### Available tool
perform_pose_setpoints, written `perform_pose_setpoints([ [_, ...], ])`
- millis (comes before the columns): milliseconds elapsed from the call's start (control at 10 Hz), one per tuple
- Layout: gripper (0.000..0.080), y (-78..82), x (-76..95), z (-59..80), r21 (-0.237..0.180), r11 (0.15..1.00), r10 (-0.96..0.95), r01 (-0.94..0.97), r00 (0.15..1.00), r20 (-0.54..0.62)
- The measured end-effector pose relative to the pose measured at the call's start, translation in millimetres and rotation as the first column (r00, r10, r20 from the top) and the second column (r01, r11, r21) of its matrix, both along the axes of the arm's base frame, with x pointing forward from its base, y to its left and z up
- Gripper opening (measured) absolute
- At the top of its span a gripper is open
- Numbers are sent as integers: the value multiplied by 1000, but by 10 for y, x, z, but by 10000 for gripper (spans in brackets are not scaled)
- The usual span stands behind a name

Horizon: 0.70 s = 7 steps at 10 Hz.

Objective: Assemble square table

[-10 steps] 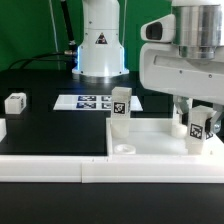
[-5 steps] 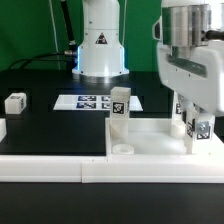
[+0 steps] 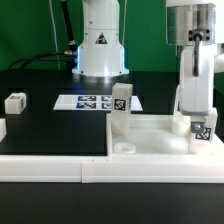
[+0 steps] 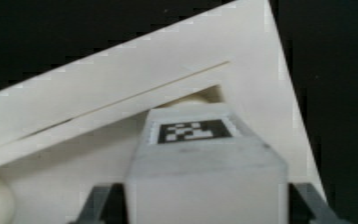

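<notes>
The jaws grip a white tagged leg (image 3: 201, 131) upright over the slab's (image 3: 150, 140) corner at the exterior view's right; its base is hidden. Two other legs stand at the slab's other corners, and a fourth (image 3: 15, 102) lies on the black table (image 3: 50, 130).

No words or numbers are readable; only a warning triangle sign (image 3: 101, 40) on the robot base (image 3: 99, 45)

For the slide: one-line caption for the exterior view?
Gripper holds a tagged leg upright at the square table's corner, two legs already standing, another loose on the mat.
</notes>
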<state>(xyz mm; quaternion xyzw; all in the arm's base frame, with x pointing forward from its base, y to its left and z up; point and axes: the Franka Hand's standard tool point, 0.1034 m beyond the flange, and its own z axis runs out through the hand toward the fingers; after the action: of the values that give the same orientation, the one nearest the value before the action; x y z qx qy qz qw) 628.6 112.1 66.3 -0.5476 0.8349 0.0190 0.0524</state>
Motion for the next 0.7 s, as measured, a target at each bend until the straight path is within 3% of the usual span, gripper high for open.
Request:
perform_pose_setpoints([
  [200, 301, -6, -12, -2, 14, 999, -39, 39, 999, 27],
  [600, 302, -9, -25, -9, 1, 1000, -13, 13, 999, 31],
  [700, 482, -8, -26, -10, 1, 1000, -10, 10, 999, 31],
])
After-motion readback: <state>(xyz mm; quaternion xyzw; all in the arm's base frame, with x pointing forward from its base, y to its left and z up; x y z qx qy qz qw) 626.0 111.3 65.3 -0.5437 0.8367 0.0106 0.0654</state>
